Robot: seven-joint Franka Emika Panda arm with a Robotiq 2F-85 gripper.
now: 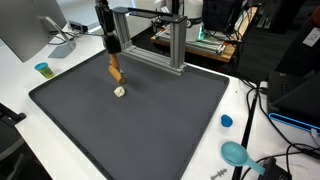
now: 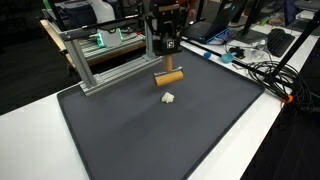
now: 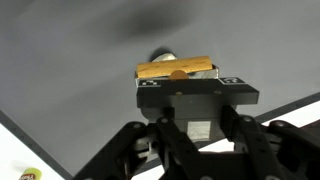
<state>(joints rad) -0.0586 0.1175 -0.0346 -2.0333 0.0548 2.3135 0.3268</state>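
Note:
My gripper (image 1: 113,62) hangs over the far left part of a dark grey mat (image 1: 160,125) and is shut on an orange-brown wooden roller (image 1: 114,73), holding it above the mat. In an exterior view the gripper (image 2: 168,66) holds the roller (image 2: 169,77) level. A small white object (image 1: 120,91) lies on the mat just below the roller and also shows in an exterior view (image 2: 168,98). In the wrist view the roller (image 3: 176,69) sits at the fingertips, with the white object (image 3: 162,55) partly hidden behind it.
An aluminium frame (image 1: 165,40) stands at the mat's far edge, close behind the gripper; it also shows in an exterior view (image 2: 95,55). A blue cup (image 1: 43,70), a blue lid (image 1: 226,121), a teal object (image 1: 235,153) and cables (image 2: 265,70) lie on the white table.

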